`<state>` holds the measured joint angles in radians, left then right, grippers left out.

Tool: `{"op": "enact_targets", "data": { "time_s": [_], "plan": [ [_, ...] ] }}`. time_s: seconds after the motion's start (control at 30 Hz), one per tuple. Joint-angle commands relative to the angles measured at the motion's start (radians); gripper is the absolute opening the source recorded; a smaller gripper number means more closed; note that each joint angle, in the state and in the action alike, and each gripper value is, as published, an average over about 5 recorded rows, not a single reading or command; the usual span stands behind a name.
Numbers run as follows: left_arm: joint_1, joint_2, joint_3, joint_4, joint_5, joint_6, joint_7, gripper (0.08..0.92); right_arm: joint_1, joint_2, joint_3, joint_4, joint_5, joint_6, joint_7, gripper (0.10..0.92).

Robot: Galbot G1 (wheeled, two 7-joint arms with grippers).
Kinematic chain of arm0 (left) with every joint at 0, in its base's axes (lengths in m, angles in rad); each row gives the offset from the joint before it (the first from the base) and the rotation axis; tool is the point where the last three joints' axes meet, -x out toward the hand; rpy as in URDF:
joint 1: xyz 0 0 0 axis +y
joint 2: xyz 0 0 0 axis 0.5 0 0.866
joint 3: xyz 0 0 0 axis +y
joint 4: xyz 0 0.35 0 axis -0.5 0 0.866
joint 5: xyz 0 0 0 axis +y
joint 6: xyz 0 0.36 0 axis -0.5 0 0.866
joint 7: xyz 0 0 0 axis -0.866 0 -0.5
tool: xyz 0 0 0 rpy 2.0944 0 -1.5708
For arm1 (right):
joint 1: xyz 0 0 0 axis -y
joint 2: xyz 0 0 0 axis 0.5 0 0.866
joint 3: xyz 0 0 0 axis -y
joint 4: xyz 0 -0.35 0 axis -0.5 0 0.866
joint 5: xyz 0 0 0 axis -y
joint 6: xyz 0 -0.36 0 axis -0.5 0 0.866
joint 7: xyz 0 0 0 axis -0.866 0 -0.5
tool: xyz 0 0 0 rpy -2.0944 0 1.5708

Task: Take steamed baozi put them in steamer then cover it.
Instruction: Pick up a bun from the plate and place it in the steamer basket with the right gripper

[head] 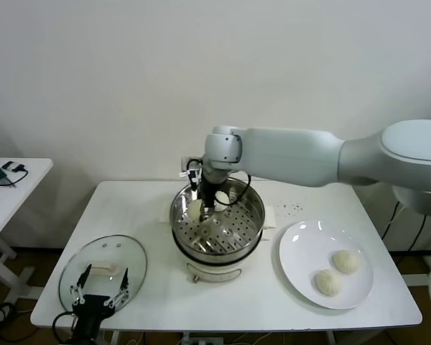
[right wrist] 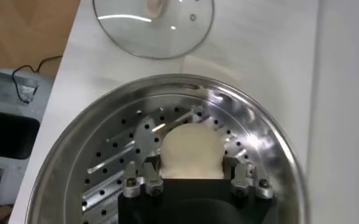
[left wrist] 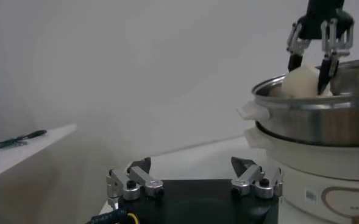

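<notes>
Right gripper [right wrist: 191, 176]: closed on a baozi [right wrist: 191, 149], inside the steamer [head: 253, 215].
Below it: another baozi [head: 217, 228] on the perforated floor.
Farther out: two baozi [head: 345, 261] on the plate [head: 302, 248].
Left gripper [head: 100, 295]: jaws wide, over the cover [head: 104, 251].

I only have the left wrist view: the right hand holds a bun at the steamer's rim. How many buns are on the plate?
Observer: Two buns, on the plate to the right of the steamer.
Operator: Where's the lid?
Observer: The lid lies flat on the table, front left, beneath the open left hand.
Operator: Is the held bun inside the rim?
Observer: Yes, the right hand grips the bun over the perforated floor.
</notes>
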<state>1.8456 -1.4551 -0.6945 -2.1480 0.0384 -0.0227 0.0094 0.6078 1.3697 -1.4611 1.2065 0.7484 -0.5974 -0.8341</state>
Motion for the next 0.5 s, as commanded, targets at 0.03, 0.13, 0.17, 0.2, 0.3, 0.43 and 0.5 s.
{"op": "enact_targets", "data": {
  "time_s": [0.03, 0.13, 0.17, 0.2, 0.3, 0.43, 0.5],
  "plan": [
    [-0.002, -0.001, -0.001, 0.003, -0.001, 0.000, 0.001, 0.823, -0.067, 0.055, -0.001, -0.041, -0.048, -0.002, -0.001, 0.653],
    [-0.001, -0.001, -0.001, 0.003, -0.001, 0.001, 0.001, 0.823, -0.075, 0.041, 0.000, -0.030, -0.076, 0.000, -0.009, 0.662],
    [-0.001, -0.001, -0.002, 0.004, -0.001, 0.001, 0.001, 0.823, -0.076, 0.036, 0.002, -0.025, -0.079, 0.000, -0.008, 0.675],
    [0.000, -0.001, -0.002, 0.004, 0.000, 0.000, 0.000, 0.823, -0.076, 0.031, 0.004, -0.019, -0.081, -0.001, -0.007, 0.696],
    [0.001, -0.001, -0.002, 0.005, 0.001, 0.000, 0.000, 0.823, -0.061, 0.012, 0.009, 0.001, -0.079, -0.003, -0.006, 0.770],
    [0.002, -0.002, -0.001, 0.002, 0.004, 0.000, 0.000, 0.823, -0.013, -0.040, 0.012, 0.040, -0.070, -0.001, -0.014, 0.818],
    [0.004, -0.003, 0.000, -0.001, 0.006, 0.001, 0.000, 0.823, 0.019, -0.084, 0.016, 0.068, -0.063, 0.000, -0.024, 0.821]
  ]
}}
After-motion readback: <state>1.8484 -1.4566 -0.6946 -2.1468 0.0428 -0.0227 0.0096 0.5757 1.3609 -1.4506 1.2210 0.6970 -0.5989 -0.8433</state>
